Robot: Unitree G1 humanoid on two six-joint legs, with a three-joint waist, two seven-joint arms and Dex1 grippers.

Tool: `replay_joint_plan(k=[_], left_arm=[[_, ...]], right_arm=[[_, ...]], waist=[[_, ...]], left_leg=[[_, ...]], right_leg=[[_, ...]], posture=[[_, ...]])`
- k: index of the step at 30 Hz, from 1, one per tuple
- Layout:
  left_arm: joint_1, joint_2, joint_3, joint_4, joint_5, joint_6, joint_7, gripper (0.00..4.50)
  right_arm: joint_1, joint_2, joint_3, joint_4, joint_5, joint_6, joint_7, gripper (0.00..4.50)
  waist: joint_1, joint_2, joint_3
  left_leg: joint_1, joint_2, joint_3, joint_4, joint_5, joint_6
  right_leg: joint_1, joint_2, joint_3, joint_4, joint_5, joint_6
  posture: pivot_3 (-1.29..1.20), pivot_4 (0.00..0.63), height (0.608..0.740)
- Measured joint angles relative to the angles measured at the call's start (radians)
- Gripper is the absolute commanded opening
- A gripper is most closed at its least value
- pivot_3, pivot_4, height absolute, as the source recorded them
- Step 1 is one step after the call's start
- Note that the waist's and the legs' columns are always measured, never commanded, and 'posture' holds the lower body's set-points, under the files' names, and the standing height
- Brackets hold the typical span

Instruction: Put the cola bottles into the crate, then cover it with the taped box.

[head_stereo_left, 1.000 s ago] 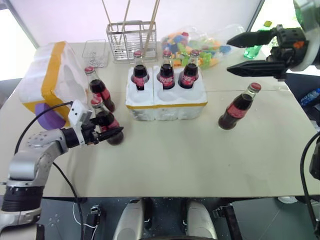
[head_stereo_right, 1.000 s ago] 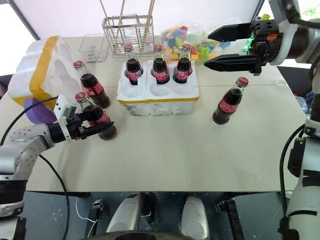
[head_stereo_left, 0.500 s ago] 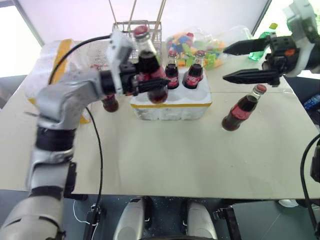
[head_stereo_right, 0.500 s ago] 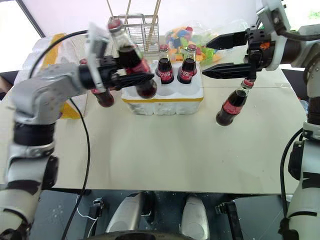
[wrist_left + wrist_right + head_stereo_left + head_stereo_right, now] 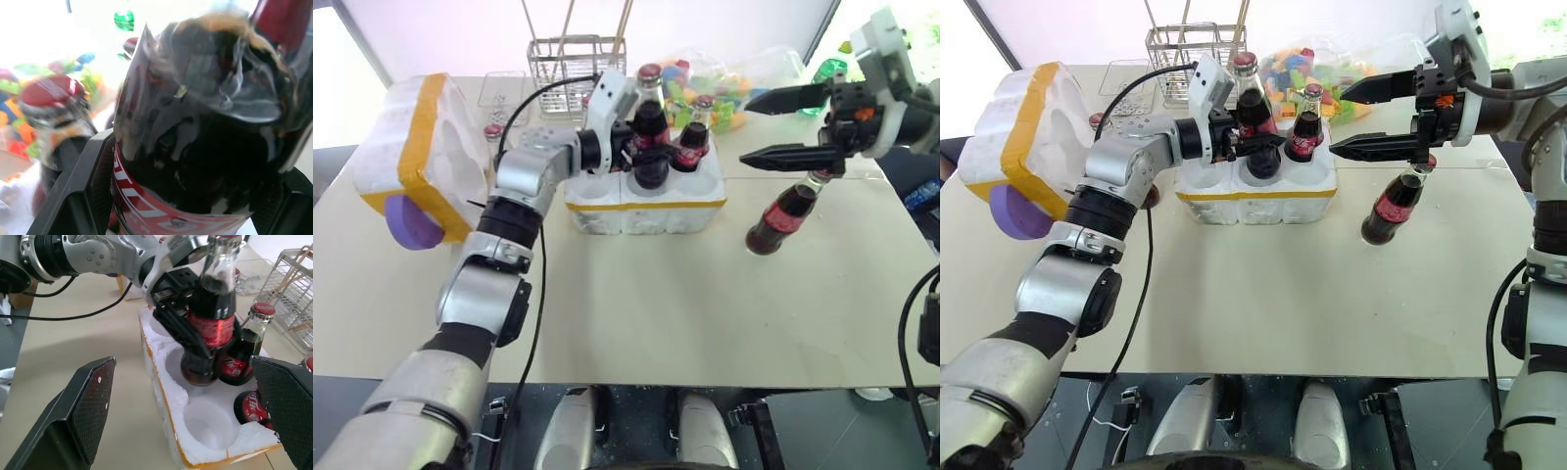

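Your left gripper [image 5: 641,157] is clamped around a cola bottle [image 5: 651,122], holding it upright over the front row of holes in the crate [image 5: 641,201]; its base sits just above a hole. More cola bottles stand in the crate's far row, one [image 5: 693,142] just right of the held one. Your right gripper [image 5: 783,127] hangs spread wide and empty, above a lone cola bottle [image 5: 783,211] standing on the table [image 5: 705,313] right of the crate. The taped box [image 5: 416,157] lies at the far left
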Motion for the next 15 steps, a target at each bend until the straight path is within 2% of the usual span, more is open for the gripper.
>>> replay_joint_plan(k=[8,15], left_arm=[[0.051,-0.013,-0.034,-0.027,0.071,-0.003,-0.036,2.86],[0.037,-0.057,-0.061,0.033,0.165,-0.024,0.016,2.86]], right_arm=[[0.005,0.025,0.001,0.02,-0.004,-0.023,-0.029,4.5],[0.005,0.029,0.015,0.042,-0.019,-0.038,-0.019,4.5]], waist=[[0.003,0.0,0.0],[0.003,0.0,0.0]], left_leg=[[-0.003,0.0,-0.001,0.002,0.0,0.0],[-0.002,0.0,-0.001,0.003,0.0,0.001]], right_leg=[[-0.001,0.0,0.0,0.0,0.001,0.0],[0.0,0.0,0.0,0.0,0.002,0.0]], posture=[[0.0,0.15,0.736],[0.0,0.15,0.736]])
